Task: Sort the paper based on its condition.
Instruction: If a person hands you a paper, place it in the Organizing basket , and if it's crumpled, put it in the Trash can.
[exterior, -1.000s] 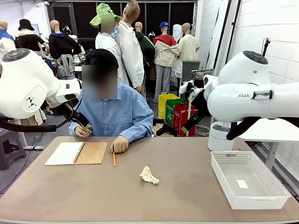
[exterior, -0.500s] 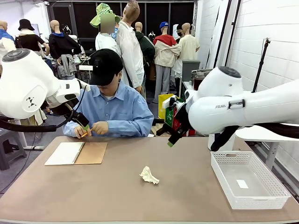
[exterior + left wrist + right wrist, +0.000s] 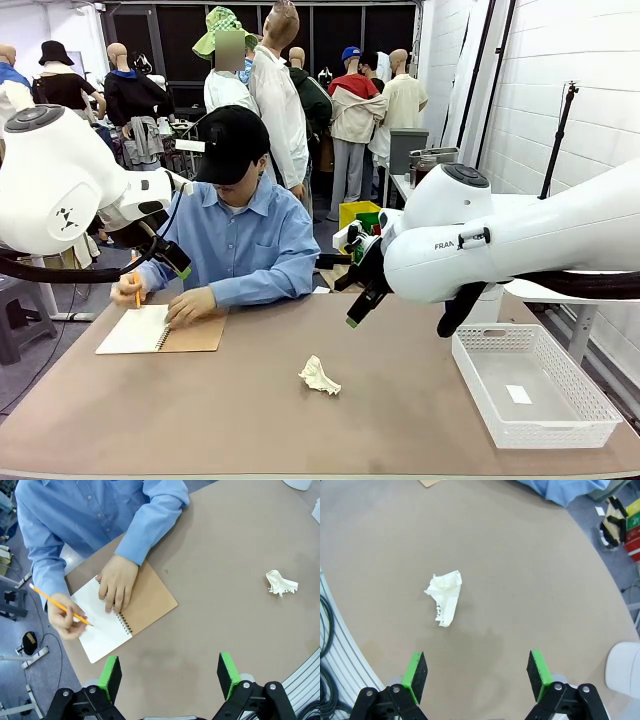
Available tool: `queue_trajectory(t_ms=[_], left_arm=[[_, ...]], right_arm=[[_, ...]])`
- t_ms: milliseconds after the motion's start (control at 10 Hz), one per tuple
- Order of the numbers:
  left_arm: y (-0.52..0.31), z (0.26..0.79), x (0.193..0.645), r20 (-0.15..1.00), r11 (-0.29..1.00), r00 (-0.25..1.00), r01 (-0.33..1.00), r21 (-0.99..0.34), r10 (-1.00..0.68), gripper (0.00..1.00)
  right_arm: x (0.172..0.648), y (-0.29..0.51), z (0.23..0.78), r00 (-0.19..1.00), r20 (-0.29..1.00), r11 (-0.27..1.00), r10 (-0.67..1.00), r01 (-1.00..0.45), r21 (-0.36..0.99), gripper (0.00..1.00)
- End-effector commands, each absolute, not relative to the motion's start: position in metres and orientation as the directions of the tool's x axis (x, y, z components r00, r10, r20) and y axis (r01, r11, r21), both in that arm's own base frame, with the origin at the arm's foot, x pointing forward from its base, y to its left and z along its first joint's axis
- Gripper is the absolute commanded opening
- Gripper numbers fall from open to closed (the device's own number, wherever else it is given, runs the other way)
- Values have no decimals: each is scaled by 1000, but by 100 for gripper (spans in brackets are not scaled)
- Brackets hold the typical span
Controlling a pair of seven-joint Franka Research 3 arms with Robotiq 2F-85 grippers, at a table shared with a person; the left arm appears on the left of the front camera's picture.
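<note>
Right hand (image 3: pixel 476 655) has swung above the paper (image 3: pixel 444 597), spread wide; left hand (image 3: pixel 169 657), base cropped, likewise spread.

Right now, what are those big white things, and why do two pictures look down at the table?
They are a robot's left arm and right arm. One picture looks across the table at a person. The other two come from cameras on the arms' wrists, looking down past the left fingers and the right fingers, which are open and hold nothing. On the table lie a crumpled paper, a white basket, and an open notebook, over which the person holds a pencil.
</note>
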State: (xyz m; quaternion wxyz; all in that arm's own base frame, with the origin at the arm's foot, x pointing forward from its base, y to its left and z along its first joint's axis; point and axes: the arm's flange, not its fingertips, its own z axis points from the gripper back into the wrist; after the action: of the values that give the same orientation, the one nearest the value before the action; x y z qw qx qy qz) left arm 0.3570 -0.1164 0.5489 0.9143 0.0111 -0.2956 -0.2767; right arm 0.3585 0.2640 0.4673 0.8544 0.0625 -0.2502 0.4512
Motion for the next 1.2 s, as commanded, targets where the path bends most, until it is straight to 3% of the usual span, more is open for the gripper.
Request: queue_trajectory(t_ms=[0, 400, 1100], left_arm=[[-116, 549, 357, 536, 847, 672, 500, 181, -511, 100], [-116, 549, 357, 536, 847, 672, 500, 181, -511, 100], [-116, 549, 357, 536, 847, 672, 500, 181, -511, 100]], right_arm=[[357, 265, 468, 465, 485, 582, 741, -805, -119, 100], [357, 265, 468, 464, 485, 583, 741, -804, -121, 100], [389, 348, 397, 452, 387, 544, 804, -822, -169, 100]])
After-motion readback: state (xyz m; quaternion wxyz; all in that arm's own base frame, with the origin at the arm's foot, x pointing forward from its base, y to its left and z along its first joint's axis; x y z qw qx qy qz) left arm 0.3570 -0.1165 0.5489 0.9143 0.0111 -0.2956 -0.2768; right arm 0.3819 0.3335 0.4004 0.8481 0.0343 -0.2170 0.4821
